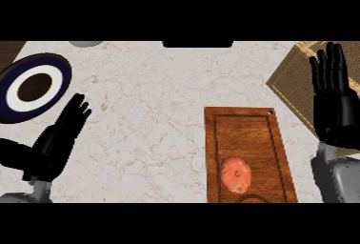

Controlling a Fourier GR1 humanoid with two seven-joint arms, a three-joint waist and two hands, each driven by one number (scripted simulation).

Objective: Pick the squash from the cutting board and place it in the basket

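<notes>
1. Squash (236, 175) lies on the cutting board (246, 138), near its lower end — ungrasped.
2. Right hand (336, 102) is open, fingers straight, over the basket (295, 81); left hand (60, 138) rests open.
3. Risk: the rounded squash may roll off the board if approached off-centre.

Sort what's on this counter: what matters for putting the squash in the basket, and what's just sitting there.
For the job: squash, cutting board under it, basket at the right edge, right hand.
Just there: dark blue and white plate at far left, left hand.
</notes>
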